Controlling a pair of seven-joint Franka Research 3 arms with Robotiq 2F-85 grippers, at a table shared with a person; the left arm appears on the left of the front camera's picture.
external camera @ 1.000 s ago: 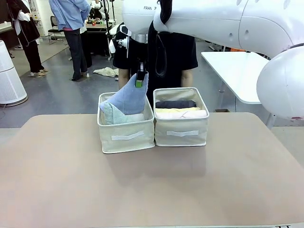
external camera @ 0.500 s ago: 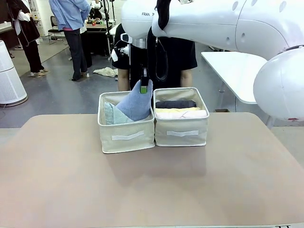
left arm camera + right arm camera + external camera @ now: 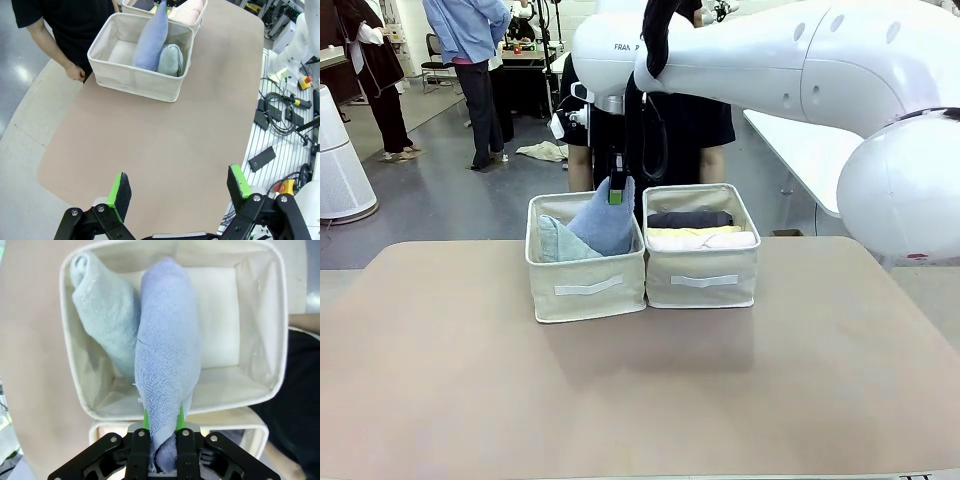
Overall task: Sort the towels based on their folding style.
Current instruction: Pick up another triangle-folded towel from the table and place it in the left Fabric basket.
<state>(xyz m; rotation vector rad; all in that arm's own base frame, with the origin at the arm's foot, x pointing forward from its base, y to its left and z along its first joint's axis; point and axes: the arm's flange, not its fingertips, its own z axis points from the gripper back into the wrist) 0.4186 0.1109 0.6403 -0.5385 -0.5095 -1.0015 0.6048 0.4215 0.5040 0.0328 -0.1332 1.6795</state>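
While the right tool [image 3: 162,437] is pinching the periwinkle cone towel [image 3: 167,380] by its narrow tip, the soft, light terry is sagging into the left bin [image 3: 585,285] beside the mint cone towel [image 3: 102,320], and the left tool [image 3: 180,192] is hanging spread.

We see the near bench [image 3: 620,400] bare and passable, while the two bins [image 3: 585,282] stand touching mid-bench, the blue towel [image 3: 605,222] and right claw [image 3: 616,190] blocking the left bin's opening, a person [image 3: 75,30] close behind.
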